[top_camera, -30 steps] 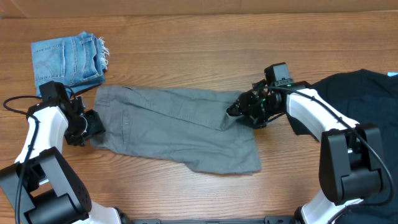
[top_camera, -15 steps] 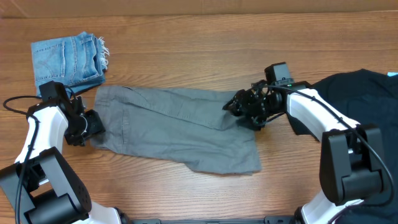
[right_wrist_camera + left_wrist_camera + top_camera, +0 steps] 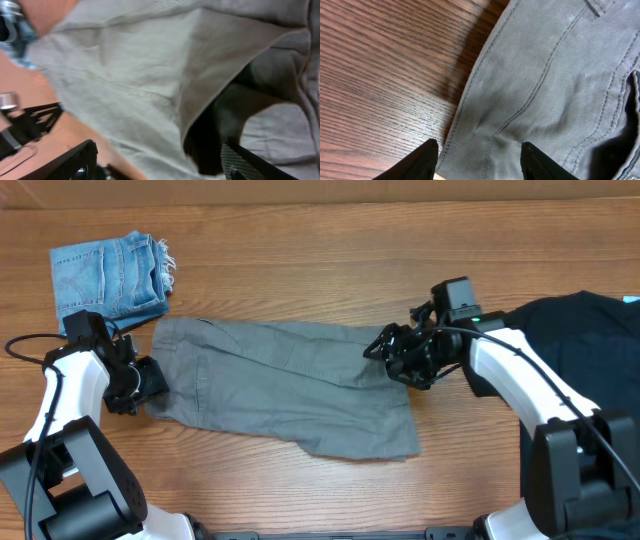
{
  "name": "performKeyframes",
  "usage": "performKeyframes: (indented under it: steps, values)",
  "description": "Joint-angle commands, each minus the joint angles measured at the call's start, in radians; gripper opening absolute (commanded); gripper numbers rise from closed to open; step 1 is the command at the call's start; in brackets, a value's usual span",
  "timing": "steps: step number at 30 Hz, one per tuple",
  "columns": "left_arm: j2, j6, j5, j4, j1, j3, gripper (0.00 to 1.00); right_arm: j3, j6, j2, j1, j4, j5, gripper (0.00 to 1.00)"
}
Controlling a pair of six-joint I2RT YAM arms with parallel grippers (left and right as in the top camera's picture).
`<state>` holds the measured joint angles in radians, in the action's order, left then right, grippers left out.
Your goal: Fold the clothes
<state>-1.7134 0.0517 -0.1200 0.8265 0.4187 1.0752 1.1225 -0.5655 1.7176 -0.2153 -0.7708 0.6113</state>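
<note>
The grey-khaki shorts (image 3: 280,390) lie flat across the middle of the table, with a diagonal fold along the upper right. My left gripper (image 3: 148,383) is at their left edge. In the left wrist view its fingers (image 3: 477,152) are open and straddle the stitched hem of the shorts (image 3: 545,75). My right gripper (image 3: 378,348) is at their right edge. In the right wrist view its fingers (image 3: 157,155) are spread wide around a raised fold of the shorts (image 3: 130,75), with a dark hollow under it.
Small frayed light-blue denim shorts (image 3: 105,275) lie folded at the back left. A large black T-shirt (image 3: 580,340) lies at the right edge, behind my right arm. Wooden table (image 3: 300,260) shows all around.
My right arm has shifted slightly right and its wrist has turned a little at the shorts' right edge. The left arm and the shorts have not visibly moved.
</note>
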Motion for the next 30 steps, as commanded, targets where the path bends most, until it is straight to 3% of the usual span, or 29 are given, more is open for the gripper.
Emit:
performKeyframes:
  steps: [1, 3, 5, 7, 9, 10, 16, 26, 30]
  values:
    - [-0.001, -0.007, -0.011, 0.000, -0.008, 0.016, 0.56, -0.003, -0.032, 0.049, -0.027, 0.001, -0.087, 0.78]
    - [-0.001, -0.007, -0.011, 0.001, -0.008, 0.016, 0.56, -0.003, -0.045, 0.067, -0.031, 0.017, -0.076, 0.62]
    - [-0.001, -0.007, -0.011, 0.001, -0.008, 0.016, 0.56, -0.003, -0.050, 0.069, -0.031, 0.036, -0.068, 0.39]
    - [-0.001, -0.007, -0.011, 0.000, -0.008, 0.016, 0.56, -0.003, -0.078, 0.069, -0.024, 0.045, -0.067, 0.29]
    - [-0.001, -0.007, -0.011, 0.000, -0.008, 0.016, 0.56, -0.002, -0.100, 0.069, -0.008, 0.058, -0.057, 0.09]
    - [-0.001, -0.007, -0.011, 0.000, -0.008, 0.016, 0.56, -0.002, -0.114, 0.069, 0.003, 0.069, -0.031, 0.04]
    - [-0.001, -0.007, -0.011, 0.000, -0.008, 0.016, 0.56, -0.001, -0.196, 0.069, 0.107, 0.225, 0.257, 0.04]
    - [-0.001, -0.007, -0.011, 0.000, -0.008, 0.016, 0.56, -0.002, -0.346, 0.069, 0.217, 0.224, 0.089, 0.04]
    - [-0.001, -0.007, -0.011, 0.000, -0.008, 0.016, 0.56, -0.002, -0.377, 0.069, 0.219, 0.244, -0.047, 0.17]
